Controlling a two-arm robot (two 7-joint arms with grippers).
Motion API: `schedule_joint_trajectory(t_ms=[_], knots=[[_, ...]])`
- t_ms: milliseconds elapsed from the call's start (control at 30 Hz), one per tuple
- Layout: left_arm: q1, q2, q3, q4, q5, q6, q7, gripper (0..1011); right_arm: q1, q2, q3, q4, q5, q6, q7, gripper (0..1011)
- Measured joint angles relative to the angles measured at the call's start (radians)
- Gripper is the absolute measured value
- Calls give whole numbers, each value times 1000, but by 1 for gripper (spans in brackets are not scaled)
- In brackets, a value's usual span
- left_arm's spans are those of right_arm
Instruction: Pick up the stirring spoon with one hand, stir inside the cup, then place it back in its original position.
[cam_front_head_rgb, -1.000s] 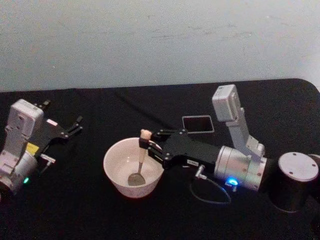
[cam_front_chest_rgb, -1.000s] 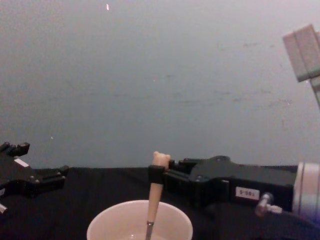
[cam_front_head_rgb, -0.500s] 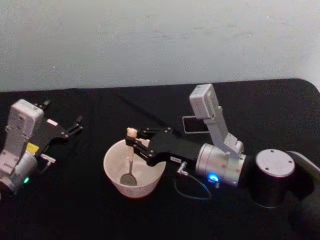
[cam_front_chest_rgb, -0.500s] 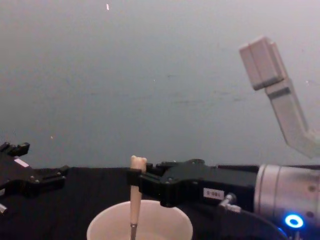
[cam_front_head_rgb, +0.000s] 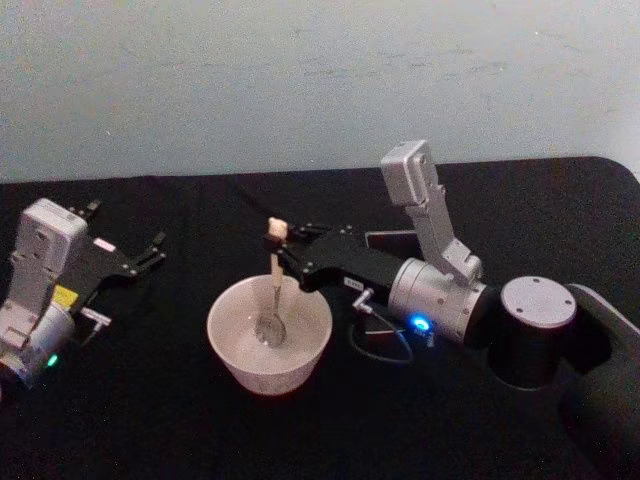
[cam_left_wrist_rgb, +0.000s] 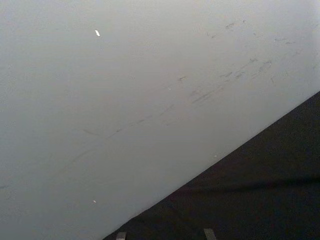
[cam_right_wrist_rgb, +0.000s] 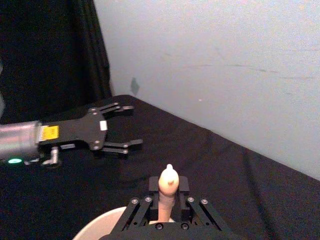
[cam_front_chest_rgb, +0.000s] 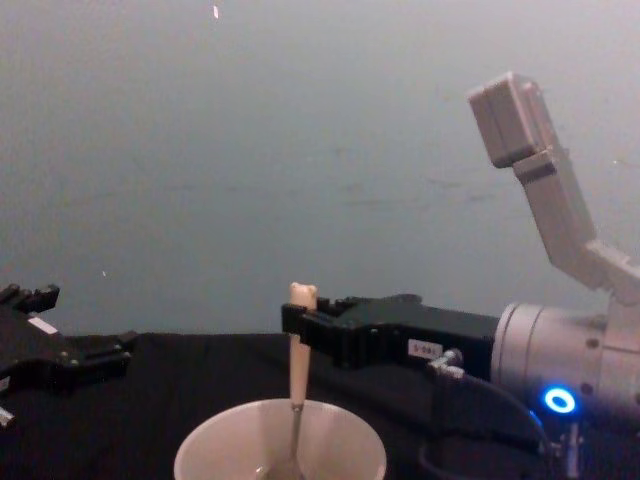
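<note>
Right pincer is seen above the far rim of the cup. It is pinched on the cream handle of the stirring spoon, just below the bear head, which is left sticking out above the fingers. The spoon is held nearly upright with a slight lean. Its metal bowl is lowered inside the cup, near the middle; contact with the bottom cannot be told. The cup is set on the black counter, toward the front centre. The dark square holder is noted behind the right arm, partly hidden by it and apart from the cup. Left pincer is parked at the counter's left side, fingers spread with nothing between them, well apart from the cup.
</note>
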Motion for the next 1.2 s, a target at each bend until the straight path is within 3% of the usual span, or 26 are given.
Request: schedule_joint_trajectory(t_ms=[300,633,900,1200], knots=[[0,0,0,0,0,0,0,1001,-13,19,41,-15,1,11,-4,218],[0,0,0,0,0,0,0,1001,-69,89,71,-114,39,34,34,218],[0,0,0,0,0,0,0,1001,-106,138,60,-182,69,47,68,218],[0,0,0,0,0,0,0,1001,-114,138,29,-204,84,56,73,218]])
